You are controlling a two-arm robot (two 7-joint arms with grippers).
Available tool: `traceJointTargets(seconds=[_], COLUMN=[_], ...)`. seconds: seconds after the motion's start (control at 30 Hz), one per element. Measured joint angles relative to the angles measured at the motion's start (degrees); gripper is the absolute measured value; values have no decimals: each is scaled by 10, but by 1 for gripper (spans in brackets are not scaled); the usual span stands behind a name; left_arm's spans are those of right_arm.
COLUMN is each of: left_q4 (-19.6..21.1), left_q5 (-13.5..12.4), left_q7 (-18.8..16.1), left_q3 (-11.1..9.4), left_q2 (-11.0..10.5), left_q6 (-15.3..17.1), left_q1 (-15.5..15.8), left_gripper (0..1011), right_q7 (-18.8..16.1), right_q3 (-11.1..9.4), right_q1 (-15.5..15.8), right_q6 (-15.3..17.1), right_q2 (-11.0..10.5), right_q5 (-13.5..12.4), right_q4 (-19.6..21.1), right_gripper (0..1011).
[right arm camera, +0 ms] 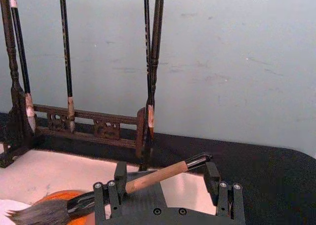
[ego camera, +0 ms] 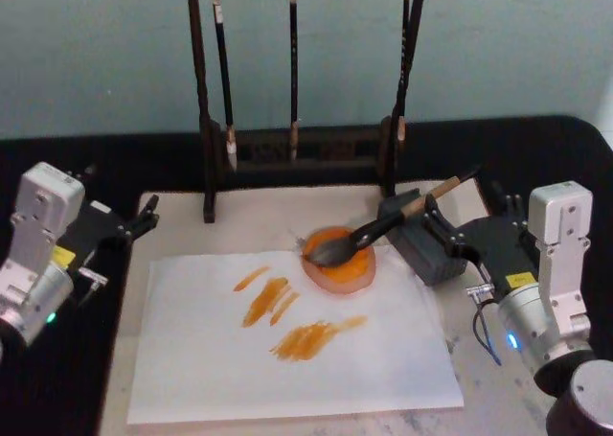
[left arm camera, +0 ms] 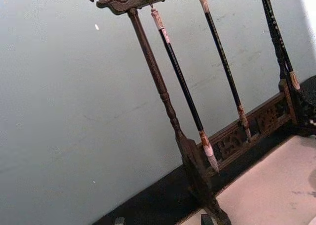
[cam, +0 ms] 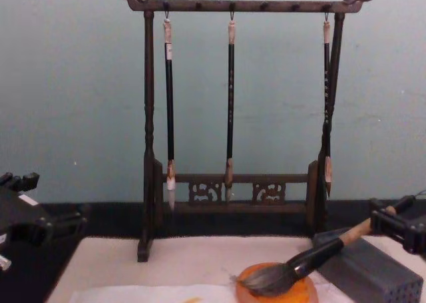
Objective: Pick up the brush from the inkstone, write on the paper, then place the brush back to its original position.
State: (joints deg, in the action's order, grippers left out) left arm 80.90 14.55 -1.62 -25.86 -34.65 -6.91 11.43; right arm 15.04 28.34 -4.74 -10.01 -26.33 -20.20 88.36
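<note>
1. The brush (ego camera: 383,231) lies tilted, its bushy bristles resting in the inkstone (ego camera: 339,261) and its tan handle propped on the grey block (ego camera: 421,240) near the mat's right edge.
2. The inkstone, a round orange dish, sits on the far right corner of the paper (ego camera: 287,335), just beside the grey block.
3. The paper lies flat on the beige mat (ego camera: 287,216), reaching toward the mat's near edge; several orange strokes (ego camera: 287,321) mark its middle.
4. The right gripper (ego camera: 469,230) hovers at the mat's right edge, just right of the grey block. Its fingers are spread wide and hold nothing; in the right wrist view the brush handle lies beyond and between them, untouched.
5. The left gripper (ego camera: 144,218) stays off the mat's left edge, over the black table (ego camera: 115,158), well apart from the paper; its fingers are spread wide.
6. A dark wooden rack (cam: 233,190) stands along the mat's far edge, with three thin brushes (cam: 231,110) hanging from its top bar.
</note>
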Motion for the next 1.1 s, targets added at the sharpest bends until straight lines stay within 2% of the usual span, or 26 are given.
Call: traceJointTargets(seconds=[0.2,1.1], left_q4=[0,0], left_q5=[0,0], left_q7=[0,0], left_q3=[0,0], left_q2=[0,0], left_q6=[0,0], left_q1=[0,0], left_gripper=[1001,1001], right_q7=[-5,-4], right_q3=[-4,-3], right_q1=[1,1], right_q6=[-3,-3], right_q2=[7,5], right_q5=[6,5], right_q4=[-8,-5], right_gripper=[1000,1000])
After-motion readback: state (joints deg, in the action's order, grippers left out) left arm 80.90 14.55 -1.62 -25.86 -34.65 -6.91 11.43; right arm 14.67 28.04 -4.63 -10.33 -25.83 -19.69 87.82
